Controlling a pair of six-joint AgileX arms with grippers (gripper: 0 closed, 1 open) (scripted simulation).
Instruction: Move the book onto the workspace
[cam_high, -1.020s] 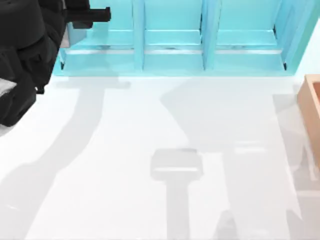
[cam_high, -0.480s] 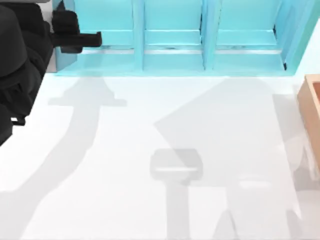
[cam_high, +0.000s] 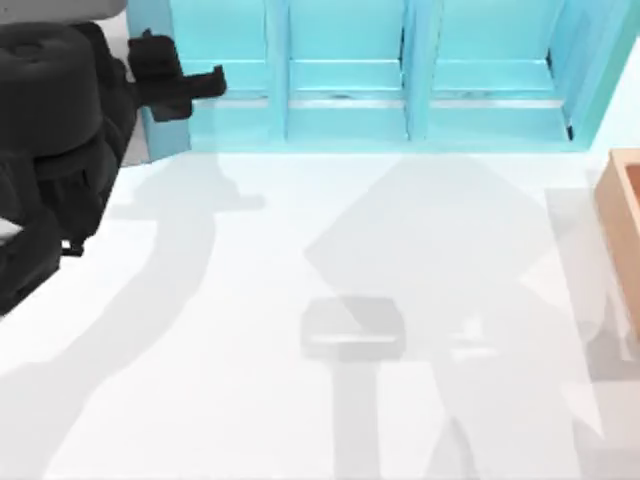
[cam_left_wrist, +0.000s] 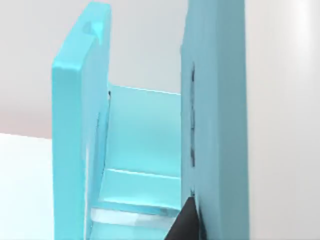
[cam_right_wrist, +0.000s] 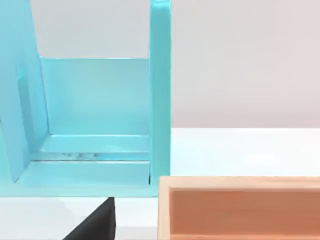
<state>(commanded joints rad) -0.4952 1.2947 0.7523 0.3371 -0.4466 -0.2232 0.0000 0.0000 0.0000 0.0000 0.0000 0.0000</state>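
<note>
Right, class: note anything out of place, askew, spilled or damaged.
Nothing stands out. The shelf stands square at the back, the wooden box level at the right edge; no spill or damage. The left end effector is at the shelf's left compartment, the right end effector near the box.

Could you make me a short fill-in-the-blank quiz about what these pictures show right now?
1. The left gripper reaches into the light-blue shelf's leftmost compartment; the shelf has ____ compartments side by side in the top view.
2. The tan wooden box sits at the table's ____ edge in the top view.
3. The broad tabletop in front of the shelf is coloured ____.

Missing words: three; right; white
</note>
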